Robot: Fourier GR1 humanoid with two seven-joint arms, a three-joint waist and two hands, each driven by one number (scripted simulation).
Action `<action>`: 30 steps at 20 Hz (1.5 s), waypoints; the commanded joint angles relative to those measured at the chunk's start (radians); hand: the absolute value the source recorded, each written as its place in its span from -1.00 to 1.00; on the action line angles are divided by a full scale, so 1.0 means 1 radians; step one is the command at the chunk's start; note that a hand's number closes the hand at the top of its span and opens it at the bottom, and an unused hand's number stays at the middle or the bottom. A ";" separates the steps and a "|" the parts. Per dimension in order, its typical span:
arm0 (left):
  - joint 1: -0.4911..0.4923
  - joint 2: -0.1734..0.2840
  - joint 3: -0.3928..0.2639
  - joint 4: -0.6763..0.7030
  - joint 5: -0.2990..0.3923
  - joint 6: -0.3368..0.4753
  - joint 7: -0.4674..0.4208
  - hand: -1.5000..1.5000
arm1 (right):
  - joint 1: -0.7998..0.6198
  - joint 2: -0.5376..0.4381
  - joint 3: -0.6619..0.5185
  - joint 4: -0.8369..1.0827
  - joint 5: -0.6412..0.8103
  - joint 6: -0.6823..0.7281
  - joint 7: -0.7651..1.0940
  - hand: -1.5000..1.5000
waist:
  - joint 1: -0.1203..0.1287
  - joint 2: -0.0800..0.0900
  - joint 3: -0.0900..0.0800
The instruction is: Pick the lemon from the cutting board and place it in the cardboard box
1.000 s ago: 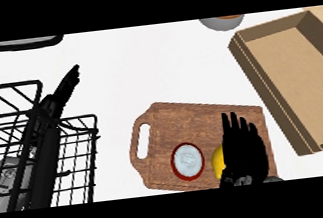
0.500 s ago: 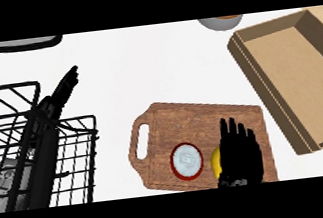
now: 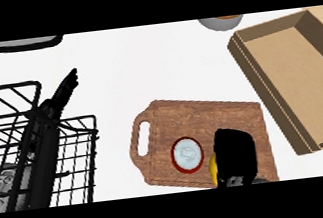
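Now right hand (image 3: 235, 155) curled over lemon (image 3: 213, 168)

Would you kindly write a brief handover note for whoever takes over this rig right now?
Right hand: curled over the lemon on the cutting board, near its lower edge.
Left hand: open, resting above the black wire rack.
A red-rimmed round object lies beside the lemon.
Cardboard box: at the right, nothing in it.
Done: lemon grasped.
Left: lift it, carry it right, release it in the box.
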 commanded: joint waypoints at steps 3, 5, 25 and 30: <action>-0.056 -0.016 0.011 -0.070 0.012 -0.030 0.000 0.00 | -0.281 0.094 -0.172 0.249 -0.044 -0.070 -0.121 1.00 | 0.030 0.000 0.010; -0.053 -0.013 -0.004 -0.021 -0.013 -0.037 -0.051 0.00 | -0.390 0.038 -0.290 0.296 -0.129 -0.086 -0.268 1.00 | 0.056 0.017 0.011; -0.024 -0.024 0.022 -0.048 -0.018 -0.048 -0.007 0.00 | -0.926 -0.050 -0.490 0.697 0.040 -0.506 -0.346 1.00 | 0.023 -0.008 0.009; -0.002 -0.035 0.030 -0.051 -0.031 -0.035 -0.050 0.00 | -0.972 -0.104 -0.580 0.670 0.065 -0.559 -0.205 1.00 | 0.012 -0.011 0.009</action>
